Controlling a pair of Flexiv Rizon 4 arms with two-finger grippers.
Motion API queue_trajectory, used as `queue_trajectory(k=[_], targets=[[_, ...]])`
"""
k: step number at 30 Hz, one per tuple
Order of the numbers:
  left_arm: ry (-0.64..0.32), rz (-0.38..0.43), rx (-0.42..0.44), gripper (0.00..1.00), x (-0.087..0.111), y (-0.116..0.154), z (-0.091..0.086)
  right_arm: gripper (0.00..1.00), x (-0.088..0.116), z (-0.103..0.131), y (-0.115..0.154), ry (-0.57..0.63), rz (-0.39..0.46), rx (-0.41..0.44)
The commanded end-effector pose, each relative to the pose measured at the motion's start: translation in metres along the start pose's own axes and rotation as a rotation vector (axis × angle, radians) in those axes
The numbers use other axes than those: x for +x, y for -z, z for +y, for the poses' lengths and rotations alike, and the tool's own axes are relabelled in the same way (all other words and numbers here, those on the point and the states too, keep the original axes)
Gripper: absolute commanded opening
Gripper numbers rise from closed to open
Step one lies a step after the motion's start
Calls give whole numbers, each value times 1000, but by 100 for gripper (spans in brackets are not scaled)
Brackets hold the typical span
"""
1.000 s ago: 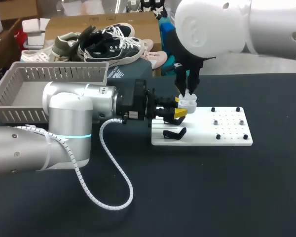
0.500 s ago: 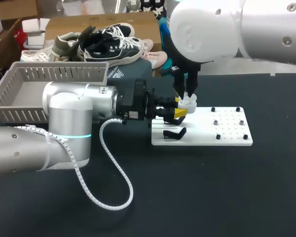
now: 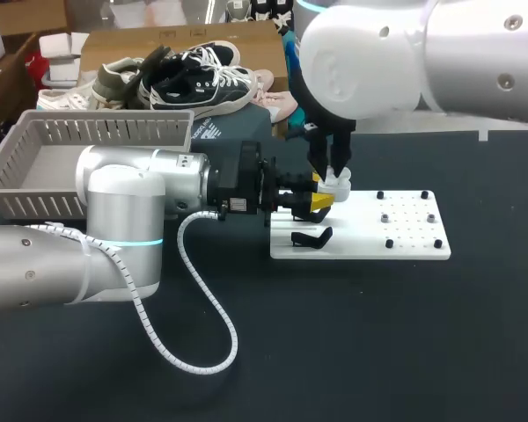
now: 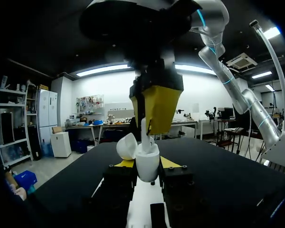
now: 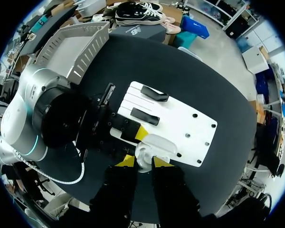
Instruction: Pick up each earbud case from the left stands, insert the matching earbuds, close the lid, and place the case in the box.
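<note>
A white earbud case [image 3: 337, 183] with its lid [image 4: 127, 146] open is held over the left end of the white board [image 3: 396, 233]. My left gripper [image 3: 321, 200] is shut on the case's body [image 4: 147, 161], reaching in level from the left. From above, my right gripper [image 3: 333, 169] comes straight down onto the case mouth. It is shut on a white earbud [image 4: 144, 130] whose lower end sits at the opening. In the right wrist view the case [image 5: 156, 144] lies just ahead of that gripper [image 5: 144, 162].
Two black stands [image 5: 154, 93] [image 5: 145, 116] lie on the board's left part, and small black pegs [image 3: 407, 220] dot its right part. A grey slatted basket [image 3: 35, 167] stands at the table's far left. The left arm's white cable [image 3: 194, 299] loops over the black table.
My right arm has moved only slightly above the case. The left arm and the case have stayed where they were.
</note>
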State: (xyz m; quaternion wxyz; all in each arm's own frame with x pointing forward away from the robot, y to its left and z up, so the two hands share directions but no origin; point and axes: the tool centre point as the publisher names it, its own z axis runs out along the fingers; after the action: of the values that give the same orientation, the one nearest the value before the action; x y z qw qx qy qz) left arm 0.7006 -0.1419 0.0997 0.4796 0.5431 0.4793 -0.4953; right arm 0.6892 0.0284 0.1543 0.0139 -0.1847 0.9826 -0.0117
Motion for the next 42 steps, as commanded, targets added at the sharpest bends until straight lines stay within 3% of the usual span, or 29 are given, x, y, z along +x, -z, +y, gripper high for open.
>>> queue_trajectory(k=[1, 27, 28, 30, 35, 42], targets=[[-1, -2, 0, 0, 1, 0, 0, 0, 0, 0, -2, -4, -2, 1], [-1, -2, 0, 0, 1, 0, 0, 0, -5, -3, -9, -6, 7, 12], [-1, -2, 0, 0, 1, 0, 0, 2, -5, -3, -9, -6, 8, 12], [-1, -2, 0, 0, 1, 0, 0, 18, -5, -3, -9, -6, 9, 11], [-1, -2, 0, 0, 1, 0, 0, 20, -6, -3, -10, -2, 11, 7], [-1, -2, 0, 0, 1, 0, 0, 33, -6, -3, -10, 0, 10, 8]])
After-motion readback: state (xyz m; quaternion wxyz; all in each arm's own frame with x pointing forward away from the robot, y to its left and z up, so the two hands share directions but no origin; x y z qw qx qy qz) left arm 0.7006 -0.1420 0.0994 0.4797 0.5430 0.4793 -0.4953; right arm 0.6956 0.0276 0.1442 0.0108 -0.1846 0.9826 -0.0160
